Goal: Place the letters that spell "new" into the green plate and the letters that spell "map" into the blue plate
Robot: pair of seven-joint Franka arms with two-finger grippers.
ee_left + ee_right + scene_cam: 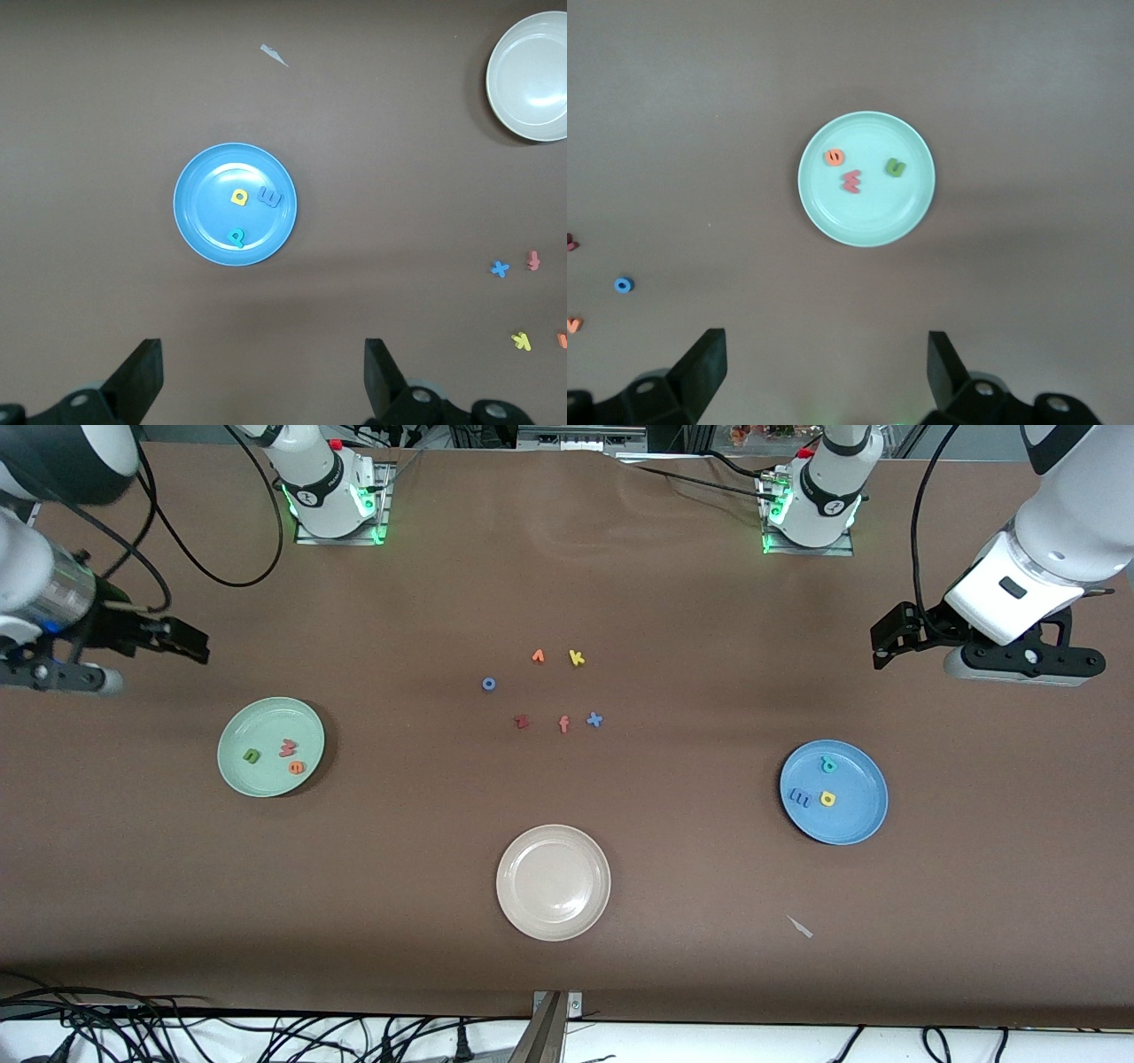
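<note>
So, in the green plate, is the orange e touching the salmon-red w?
Apart. In the right wrist view, a thin strip of the green plate shows between the orange e and the salmon-red w.

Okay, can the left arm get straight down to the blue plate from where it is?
Probably yes: the left gripper hangs open, nothing held, and the blue plate lies uncovered on the bare table.

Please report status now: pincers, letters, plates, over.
Left pincer and right pincer open, empty, raised. n, e, w in green plate. m, a, p in blue plate. Nothing blocking.
</note>
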